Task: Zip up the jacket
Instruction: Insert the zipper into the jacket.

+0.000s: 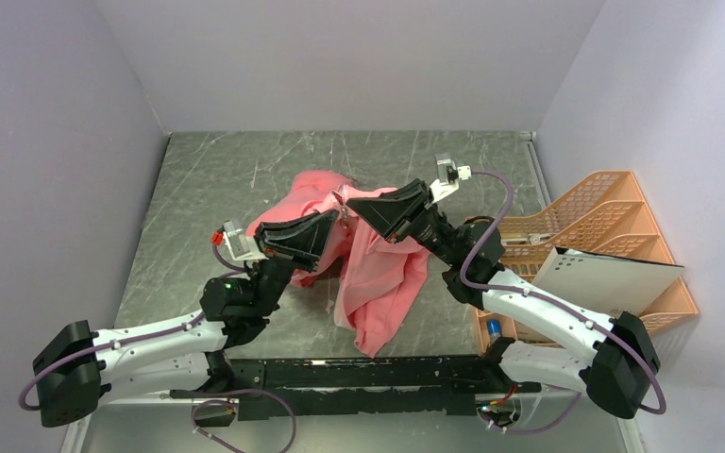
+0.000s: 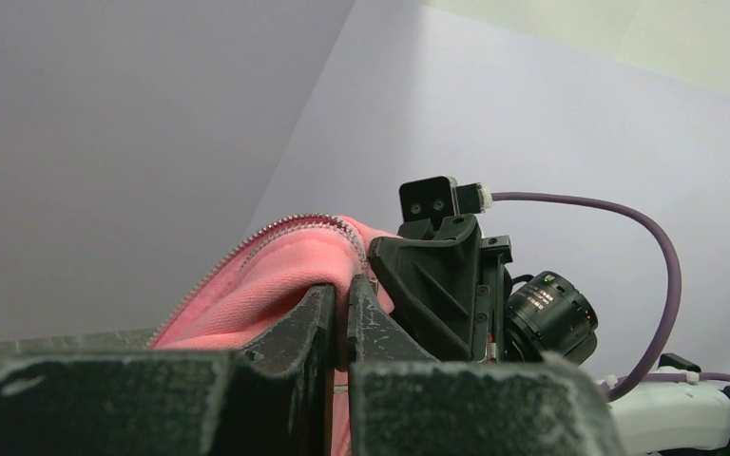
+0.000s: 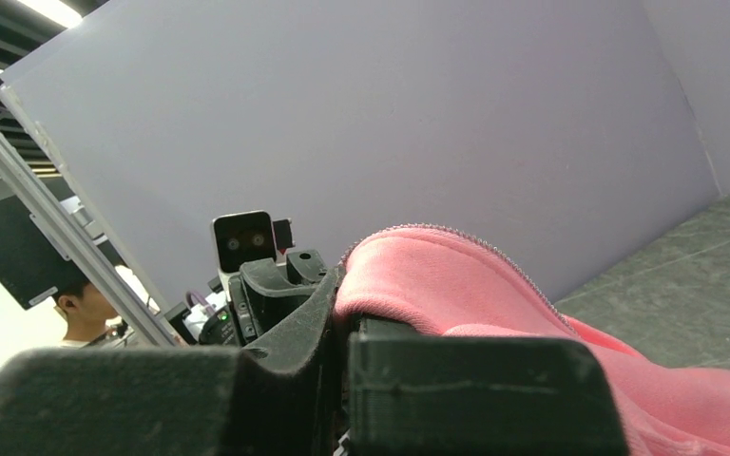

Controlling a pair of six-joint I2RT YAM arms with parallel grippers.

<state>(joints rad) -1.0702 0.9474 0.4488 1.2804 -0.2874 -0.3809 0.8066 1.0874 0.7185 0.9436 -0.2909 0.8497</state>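
The jacket (image 1: 378,274) is in the middle of the bench (image 1: 198,179). It is bunched and lifted at its top, with a long fold hanging toward the near edge and the rest heaped on the far side. The left hand (image 1: 333,229) and the right hand (image 1: 352,201) meet just beside each other over it, each clamped shut on a fold of pink cloth. In the left wrist view the left hand (image 2: 340,309) pinches the fabric just under a run of zipper teeth (image 2: 247,249) that arches over the grip. The right wrist view shows the right hand (image 3: 342,328) gripping the same way under its own zipper teeth (image 3: 466,236).

The main risk is that neither grip is on the pull, which shows in no view. Whether it sits near the hands or deep in the heap cannot be told. Tugging from here would likely only stretch the cloth.

The hands are so close that any move toward each other could knock them or the wrist cameras together. The soft fabric may slip out of a shallow pinch if either arm lifts higher, since the hanging fold drags on it. If the hands draw apart unevenly, the two toothed edges could twist and fail to line up, and loose cloth could catch in the zipper.
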